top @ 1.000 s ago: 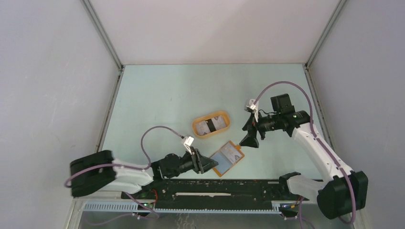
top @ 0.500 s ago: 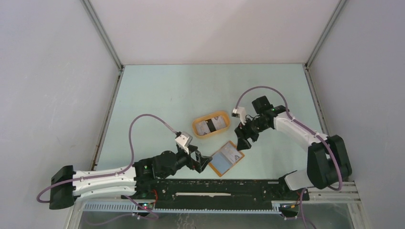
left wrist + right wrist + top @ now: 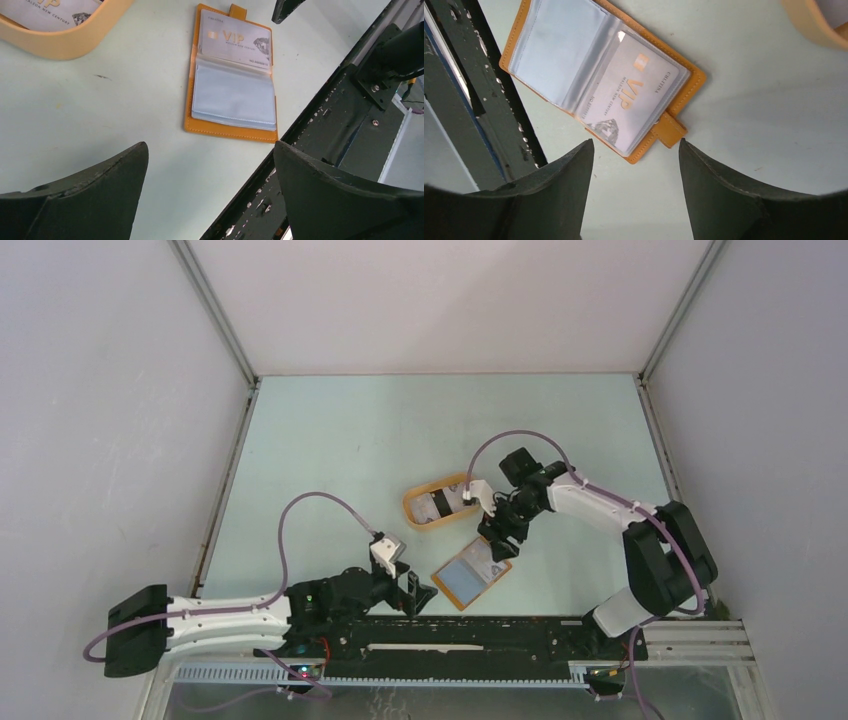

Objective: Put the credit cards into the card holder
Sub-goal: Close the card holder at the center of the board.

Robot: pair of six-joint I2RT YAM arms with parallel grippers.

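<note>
The card holder (image 3: 458,583) lies open and flat on the table near the front rail, its tab pointing toward my right gripper. A pale VIP credit card (image 3: 235,37) sits in its far clear pocket; the near pocket (image 3: 232,97) looks empty. More credit cards (image 3: 441,504), one with a black stripe, lie in the orange tray. My left gripper (image 3: 420,592) is open, just left of the holder and apart from it. Beside the holder's tab (image 3: 669,131) hovers my right gripper (image 3: 497,540), open with nothing between its fingers.
The oval orange tray (image 3: 408,508) stands just behind the holder, its rim in the left wrist view (image 3: 70,42) and the right wrist view (image 3: 811,22). The black front rail (image 3: 450,625) runs right along the holder's near edge. Grey walls enclose the table.
My left gripper opened and drew back to the left, away from the holder's near edge. The right arm came down to the holder's tab, its jaws narrowing a little.
</note>
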